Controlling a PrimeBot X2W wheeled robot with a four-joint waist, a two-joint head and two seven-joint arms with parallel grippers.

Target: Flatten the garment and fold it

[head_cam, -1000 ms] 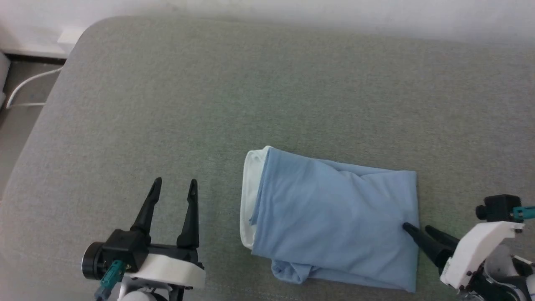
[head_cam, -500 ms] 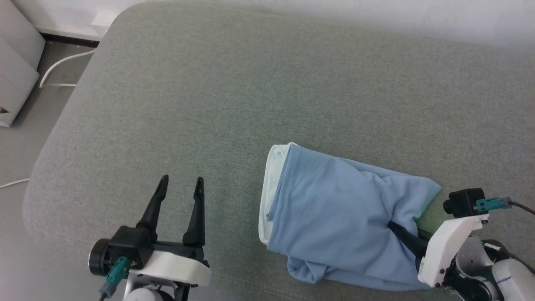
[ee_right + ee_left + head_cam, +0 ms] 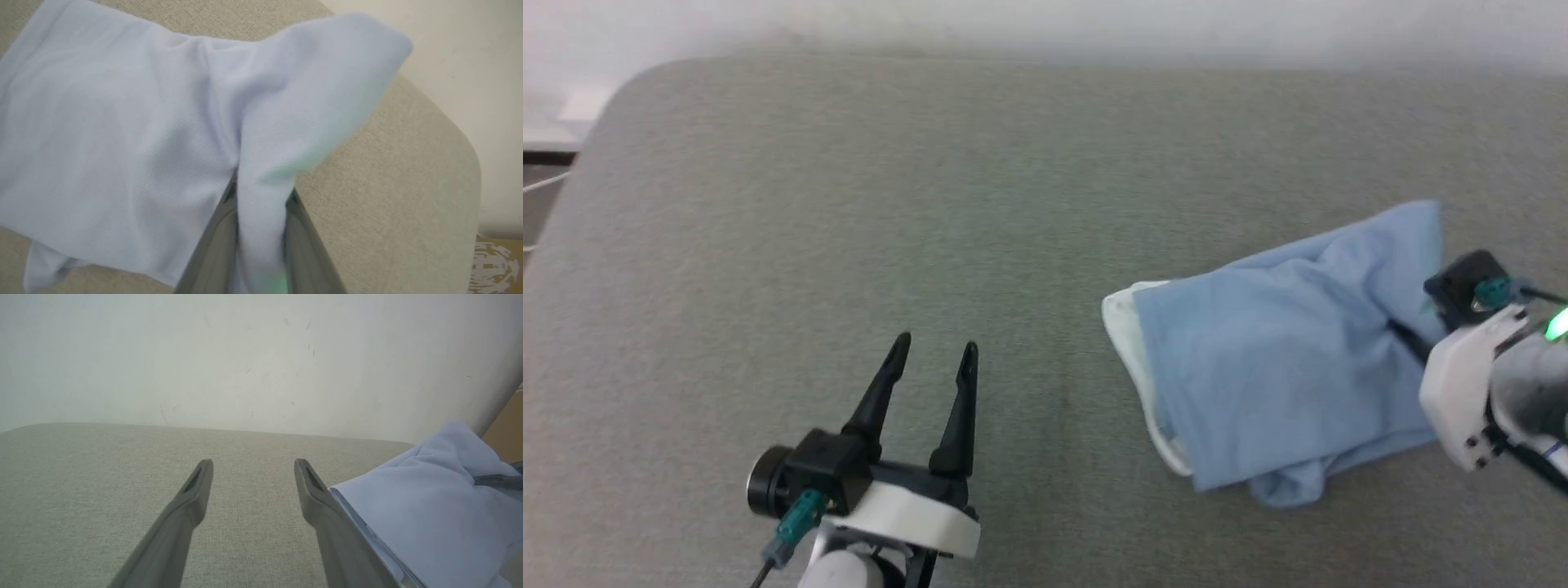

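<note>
Nearest the robot, the left gripper [image 3: 936, 343] hovers over the grey cushion [image 3: 849, 204], fingers spread and holding nothing, well apart from the work.

To its right lies the garment [image 3: 1282, 367], a folded blue bundle with its white collar edge [image 3: 1143, 392] turned toward the left gripper. A second ago it rested flat and roughly rectangular. Now its right end is drawn up into a peak, and a loose lobe sags at the near edge. The head camera has swung too, so how far the bundle itself has travelled is hard to say.

The right gripper [image 3: 261, 192] is pinched on a pleat of that raised end. This looks like a lift to carry the folded bundle off to the right, though it is loosening the layers.

In the right wrist view the cushion's rounded corner [image 3: 461, 134] lies close beyond the cloth. Open room lies leftward and toward the far wall [image 3: 245, 355].
</note>
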